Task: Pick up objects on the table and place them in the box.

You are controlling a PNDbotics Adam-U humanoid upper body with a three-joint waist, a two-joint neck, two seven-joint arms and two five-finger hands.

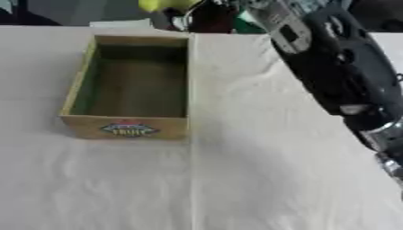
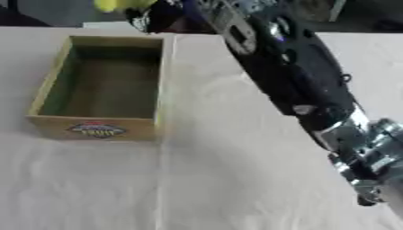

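soft even light, blurred throughout, faint shadows.

Table [image 1: 260,179], pale creased cloth; open wooden box [image 1: 130,128] on it, seemingly empty.

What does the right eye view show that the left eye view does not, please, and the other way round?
Only the right eye view shows the silver joint of the right arm in full, low at the right. Only the left eye view shows a wider strip of bare cloth left of the box. Both share the empty wooden box with a label on its near wall, the cloth-covered table, the black right arm reaching to the far edge, and a yellow thing at the hand there; its fingers are unclear.
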